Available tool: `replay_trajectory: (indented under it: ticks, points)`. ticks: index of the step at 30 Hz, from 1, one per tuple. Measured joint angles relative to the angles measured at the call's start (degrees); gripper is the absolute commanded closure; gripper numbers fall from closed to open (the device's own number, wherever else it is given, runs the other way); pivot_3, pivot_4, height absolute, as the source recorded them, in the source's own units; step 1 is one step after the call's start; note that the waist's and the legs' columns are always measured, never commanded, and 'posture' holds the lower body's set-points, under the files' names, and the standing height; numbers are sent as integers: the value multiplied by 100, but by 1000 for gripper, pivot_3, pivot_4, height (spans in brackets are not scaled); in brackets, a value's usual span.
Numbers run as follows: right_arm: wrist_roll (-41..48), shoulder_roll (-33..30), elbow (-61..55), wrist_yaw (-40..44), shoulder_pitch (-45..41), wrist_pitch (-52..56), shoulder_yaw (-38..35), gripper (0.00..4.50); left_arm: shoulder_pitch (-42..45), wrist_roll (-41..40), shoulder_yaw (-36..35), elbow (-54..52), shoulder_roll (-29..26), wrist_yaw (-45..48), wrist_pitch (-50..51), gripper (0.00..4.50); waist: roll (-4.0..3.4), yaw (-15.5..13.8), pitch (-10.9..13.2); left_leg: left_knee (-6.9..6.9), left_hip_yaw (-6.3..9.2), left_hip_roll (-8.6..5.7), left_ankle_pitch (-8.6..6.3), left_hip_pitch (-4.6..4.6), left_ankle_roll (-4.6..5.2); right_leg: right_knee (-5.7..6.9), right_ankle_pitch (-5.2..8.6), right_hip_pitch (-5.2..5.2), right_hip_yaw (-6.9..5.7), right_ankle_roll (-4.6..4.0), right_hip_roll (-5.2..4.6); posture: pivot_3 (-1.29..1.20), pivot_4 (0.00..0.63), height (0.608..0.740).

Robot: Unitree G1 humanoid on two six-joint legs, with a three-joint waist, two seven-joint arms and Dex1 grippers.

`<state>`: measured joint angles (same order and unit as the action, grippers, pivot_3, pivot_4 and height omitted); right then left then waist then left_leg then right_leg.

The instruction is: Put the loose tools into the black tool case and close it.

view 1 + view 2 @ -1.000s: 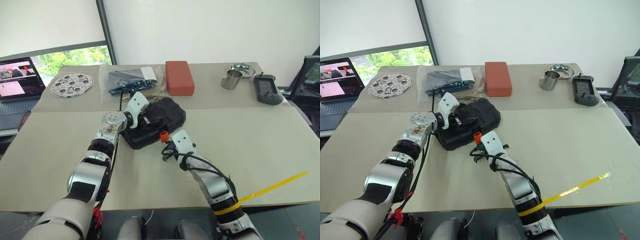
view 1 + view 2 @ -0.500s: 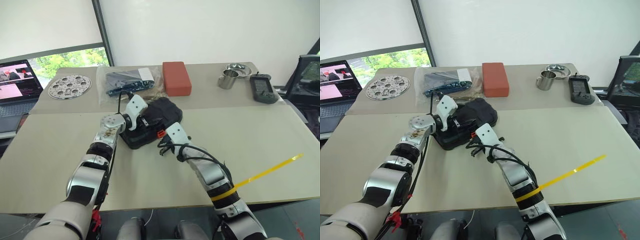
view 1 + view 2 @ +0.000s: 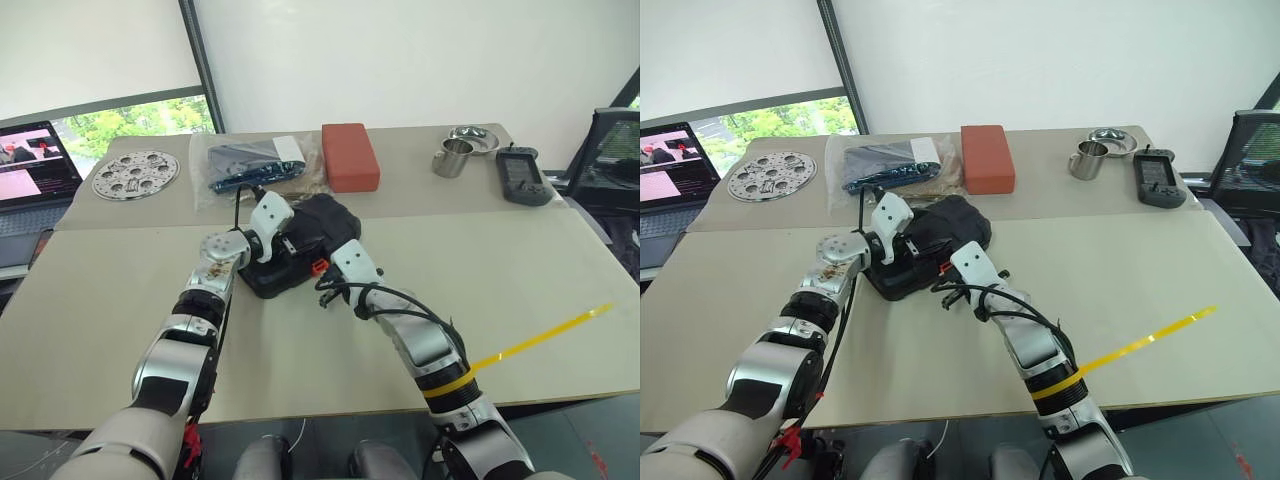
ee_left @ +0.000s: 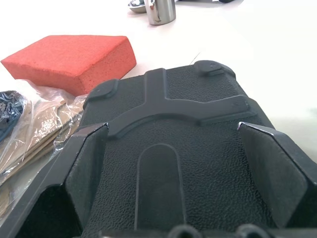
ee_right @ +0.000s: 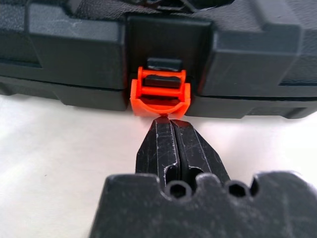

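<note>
The black tool case (image 3: 325,225) lies mid-table with its lid down. My left gripper (image 3: 283,243) is open, one black finger (image 4: 86,168) on each side of the lid's textured top (image 4: 163,148). On the case's near edge sits the orange latch (image 5: 160,91). My right gripper (image 5: 168,124) is shut and holds nothing, its tips touching the underside of that latch (image 3: 320,267). The loose tools are out of view.
Along the back of the table stand a perforated metal disc (image 3: 135,173), a clear bag (image 3: 255,165), a red-brown block (image 3: 350,156), a steel cup (image 3: 452,157) and a grey handheld device (image 3: 522,172). A laptop (image 3: 30,165) is far left. A yellow strip (image 3: 545,335) is fastened round my right arm, its loose end sticking out front right.
The camera has shifted a little. My right gripper has crept up and inward until its shut tips meet the orange latch. The left gripper has stayed on the lid.
</note>
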<state>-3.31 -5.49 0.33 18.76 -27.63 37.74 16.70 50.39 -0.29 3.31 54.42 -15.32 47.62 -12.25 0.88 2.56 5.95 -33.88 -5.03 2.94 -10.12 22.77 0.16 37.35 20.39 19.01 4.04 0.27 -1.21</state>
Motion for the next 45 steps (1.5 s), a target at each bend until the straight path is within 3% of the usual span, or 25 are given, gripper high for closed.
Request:
replay_trajectory:
  ticks: [9,14,15,17,21,28,37,45]
  points:
    - [50,392,-855,-70,-577,-129,-180,4482,-142,-1,15,-76,93,65,29,0,-24,-40,-47,5,-2,-7,-6,-42,6,7,4,-38,-6,6,-11,0,150,740]
    - [191,245,-1108,38,-335,-152,-146,4482,-158,17,58,-80,128,165,30,0,-18,-114,-58,0,-5,-22,-18,-51,25,-32,3,-77,-11,5,-37,0,150,740]
    - [234,109,-1237,120,-192,-94,-155,3909,-174,13,60,-88,141,185,30,0,-17,-131,-60,-1,-6,-24,-19,-52,28,-33,3,-80,-11,5,-40,0,150,740]
    - [297,-125,-1427,257,81,51,-165,3414,-178,13,56,-90,125,188,32,0,-13,-136,-63,-2,-9,-21,-21,-52,29,-36,3,-79,-7,5,-38,0,150,740]
    - [410,-467,-1720,351,575,203,-338,2006,-214,-11,18,-89,90,187,72,0,-15,-132,-65,0,-7,-16,-21,-51,29,-34,3,-77,-7,4,-31,0,150,740]
    - [710,-412,-1815,497,792,566,-354,2006,-196,-235,-187,15,95,181,341,0,-11,-92,-62,0,-6,-12,-20,-53,29,-34,3,-76,-6,5,-26,0,150,740]
    - [577,-271,-81,435,177,-229,-303,2006,-137,-574,-490,143,11,149,741,0,-8,3,-58,0,-3,-7,-19,-59,27,-28,10,-75,-6,22,-22,0,150,740]
    - [583,-149,388,607,9,-484,-216,2006,-138,-636,-560,143,-64,104,744,0,-13,9,-57,4,-5,-6,-20,-55,27,-32,6,-72,-2,15,-23,0,150,740]
